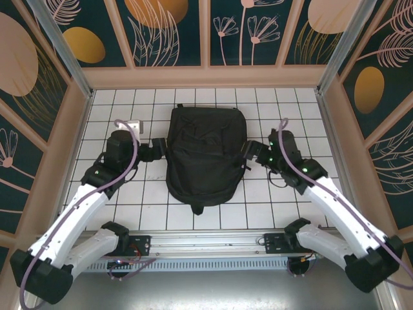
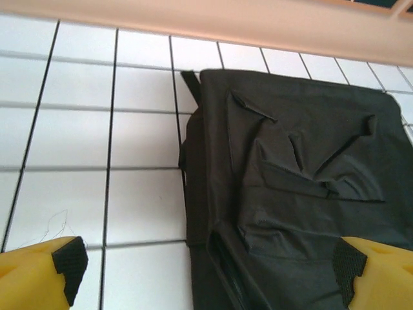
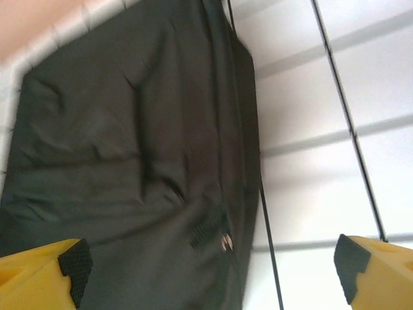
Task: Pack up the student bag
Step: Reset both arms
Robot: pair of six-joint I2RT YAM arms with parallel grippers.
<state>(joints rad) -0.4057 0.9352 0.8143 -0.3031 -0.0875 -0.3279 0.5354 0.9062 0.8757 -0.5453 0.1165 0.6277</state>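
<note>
The student bag (image 1: 205,155), a large black backpack, lies flat in the middle of the white tiled table, its top loop toward the arms. My left gripper (image 1: 160,150) sits at the bag's left edge and my right gripper (image 1: 250,152) at its right edge. In the left wrist view the left gripper (image 2: 210,265) is open, its yellow fingers (image 2: 39,274) wide apart over the bag's (image 2: 303,194) side seam and a zip line (image 2: 232,271). The right gripper (image 3: 213,265) is also open, above the bag (image 3: 129,142) and a small metal zip pull (image 3: 225,241). Neither holds anything.
A small white part sits on the left arm's wrist. Peach-framed walls (image 1: 206,76) close in the table at the back and both sides. A metal rail (image 1: 206,242) runs along the near edge between the arm bases.
</note>
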